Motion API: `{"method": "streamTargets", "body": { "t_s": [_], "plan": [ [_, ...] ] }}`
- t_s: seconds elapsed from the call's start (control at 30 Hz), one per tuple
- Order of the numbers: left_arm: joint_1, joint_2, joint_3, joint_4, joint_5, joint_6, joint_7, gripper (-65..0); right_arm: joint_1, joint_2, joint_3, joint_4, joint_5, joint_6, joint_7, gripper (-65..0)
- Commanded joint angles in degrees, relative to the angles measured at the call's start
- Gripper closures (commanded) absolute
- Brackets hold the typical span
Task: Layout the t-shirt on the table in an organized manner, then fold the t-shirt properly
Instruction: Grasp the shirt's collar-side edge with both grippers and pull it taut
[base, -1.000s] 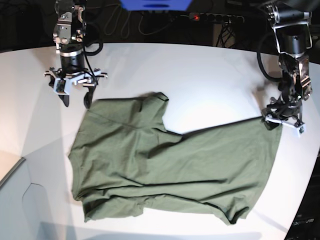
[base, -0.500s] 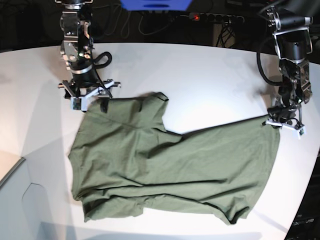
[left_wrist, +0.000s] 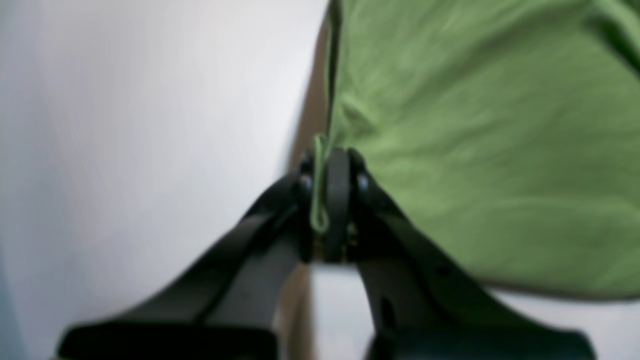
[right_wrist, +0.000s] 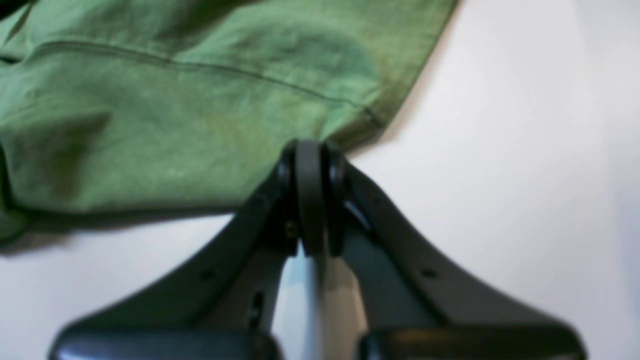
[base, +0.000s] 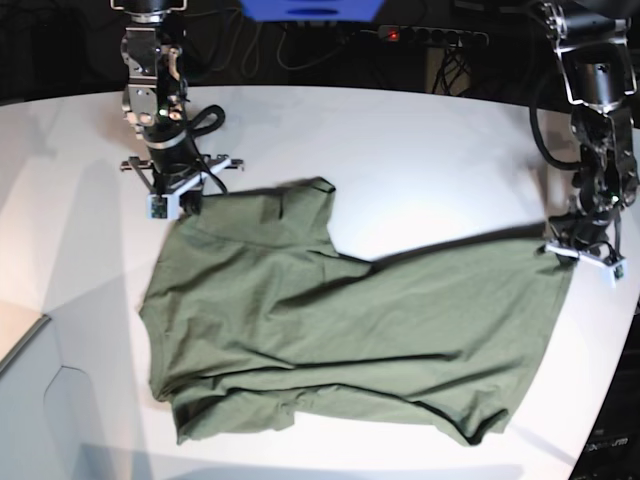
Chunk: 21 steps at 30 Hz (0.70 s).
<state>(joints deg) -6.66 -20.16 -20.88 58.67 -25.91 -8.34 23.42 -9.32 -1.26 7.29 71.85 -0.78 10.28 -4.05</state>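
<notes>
Soft matt cloth on a smooth white bench

The t-shirt (base: 340, 340) is olive-green woven-looking cloth, matt and wrinkled, with a stitched hem; beneath it the bench (base: 420, 150) is smooth white with a faint sheen; both hands' fingers (right_wrist: 310, 200) look like smooth black plastic.

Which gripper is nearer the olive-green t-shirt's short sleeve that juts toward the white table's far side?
Right. The right gripper is closed on a corner of the olive-green t-shirt, just beside that sleeve. The left gripper pinches the hem corner at the shirt's opposite end.
</notes>
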Motion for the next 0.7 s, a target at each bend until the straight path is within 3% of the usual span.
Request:
{"method": "streamTargets", "body": {
  "t_s": [0.0, 0.27, 0.33, 0.47, 0.67],
  "plan": [
    [-0.42, -1.07, -0.26, 2.64, -0.24, -0.15, -1.13, 0.0, 0.14, 1.30, 0.75, 3.35, 0.47, -0.04, 2.08, 0.0],
    [2.48, -0.63, -5.27, 10.82, -0.24, -0.15, -1.05, 0.0, -1.54, 5.34, 4.45, 19.44, 0.73, -0.04, 1.99, 0.0],
    [2.83, -0.63, -5.36, 11.61, -0.24, -0.15, -1.05, 0.0, -1.27, 5.43, 5.24, 20.67, 0.73, 0.75, 1.99, 0.0],
    [4.15, -0.54, -5.27, 11.17, -0.24, -0.15, -1.05, 0.0, -0.92, 4.99, 6.91, 19.88, 0.64, 5.58, 1.90, 0.0],
    [6.26, 1.57, -5.53, 11.17, -0.15, -0.15, -1.31, 0.0, -1.18, 4.91, 6.82, 17.51, 0.64, 5.76, 1.90, 0.0]
  ]
}}
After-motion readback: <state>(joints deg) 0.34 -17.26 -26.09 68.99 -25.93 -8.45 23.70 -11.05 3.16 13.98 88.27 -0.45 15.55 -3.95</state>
